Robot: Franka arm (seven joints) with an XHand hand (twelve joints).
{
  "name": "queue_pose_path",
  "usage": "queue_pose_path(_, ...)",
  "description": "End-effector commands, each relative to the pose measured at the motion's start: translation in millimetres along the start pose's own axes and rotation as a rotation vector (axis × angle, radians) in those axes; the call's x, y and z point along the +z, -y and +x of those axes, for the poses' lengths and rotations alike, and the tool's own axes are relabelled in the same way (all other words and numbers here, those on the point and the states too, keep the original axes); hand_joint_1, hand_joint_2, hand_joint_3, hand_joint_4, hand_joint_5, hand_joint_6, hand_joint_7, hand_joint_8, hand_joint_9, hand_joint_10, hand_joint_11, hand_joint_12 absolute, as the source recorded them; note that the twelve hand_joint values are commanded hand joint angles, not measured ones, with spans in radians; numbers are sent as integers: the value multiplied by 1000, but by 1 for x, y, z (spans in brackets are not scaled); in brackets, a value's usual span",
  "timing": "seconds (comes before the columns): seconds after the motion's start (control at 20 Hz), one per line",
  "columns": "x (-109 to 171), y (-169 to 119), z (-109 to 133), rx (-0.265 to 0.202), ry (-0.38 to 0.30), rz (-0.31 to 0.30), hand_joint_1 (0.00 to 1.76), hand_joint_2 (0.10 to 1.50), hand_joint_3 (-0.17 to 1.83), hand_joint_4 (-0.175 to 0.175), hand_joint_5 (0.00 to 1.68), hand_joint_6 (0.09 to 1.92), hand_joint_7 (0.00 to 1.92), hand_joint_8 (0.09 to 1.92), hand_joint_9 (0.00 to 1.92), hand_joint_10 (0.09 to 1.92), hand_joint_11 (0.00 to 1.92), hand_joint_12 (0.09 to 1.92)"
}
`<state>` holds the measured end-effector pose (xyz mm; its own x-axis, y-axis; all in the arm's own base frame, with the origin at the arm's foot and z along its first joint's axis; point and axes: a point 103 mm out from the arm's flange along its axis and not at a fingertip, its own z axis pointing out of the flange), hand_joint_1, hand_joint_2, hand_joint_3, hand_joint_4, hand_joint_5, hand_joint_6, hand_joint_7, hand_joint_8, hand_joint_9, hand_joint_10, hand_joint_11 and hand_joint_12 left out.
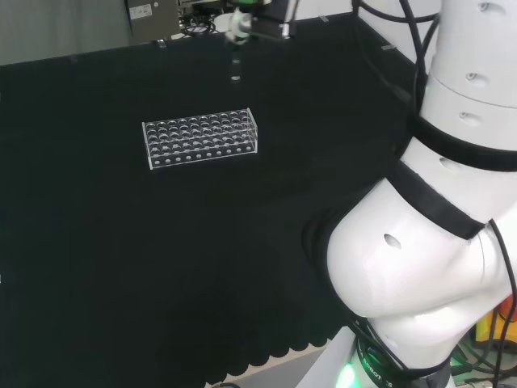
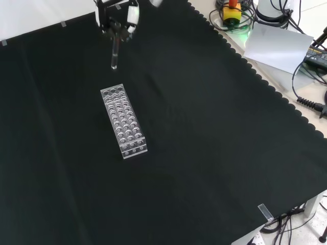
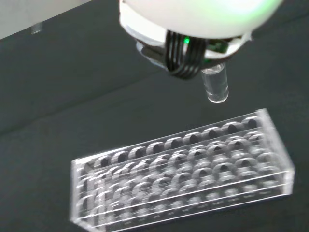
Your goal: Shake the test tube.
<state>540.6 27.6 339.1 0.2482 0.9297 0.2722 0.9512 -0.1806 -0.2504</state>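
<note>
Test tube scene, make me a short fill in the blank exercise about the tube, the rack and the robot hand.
1. The robot hand holds a clear ____ by its upper end.
2. The test tube hangs ____ the cloth, outside the rack.
3. The holes in the clear rack are all ____.
4. The cloth on the bench is ____.

Missing words: test tube; above; empty; black

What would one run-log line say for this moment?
hand: shut on test tube | tube: upright, lifted clear of rack | rack: on cloth
</note>
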Motion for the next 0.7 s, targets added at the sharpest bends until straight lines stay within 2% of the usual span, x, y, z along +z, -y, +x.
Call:
queue_pose_path(0.05, 25, 9, 81, -138, -44, 72, 1435, 587, 717, -175, 1292, 608, 1365, 670, 1318, 571, 1202, 900)
queue_pose_path(0.25, 31, 15, 110, -193, -62, 94, 1435, 586, 717, -175, 1292, 608, 1364, 670, 1318, 571, 1202, 900)
queue_pose_path(0.4, 32, 16, 117, -208, -66, 98, 1434, 586, 717, -175, 1292, 608, 1364, 670, 1319, 571, 1202, 900)
queue_pose_path(0.55, 29, 13, 103, -189, -56, 90, 1435, 586, 717, -175, 1292, 608, 1364, 670, 1319, 571, 1202, 900)
queue_pose_path(0.7, 24, 9, 76, -138, -31, 74, 1435, 586, 717, -175, 1292, 608, 1364, 670, 1318, 571, 1202, 900)
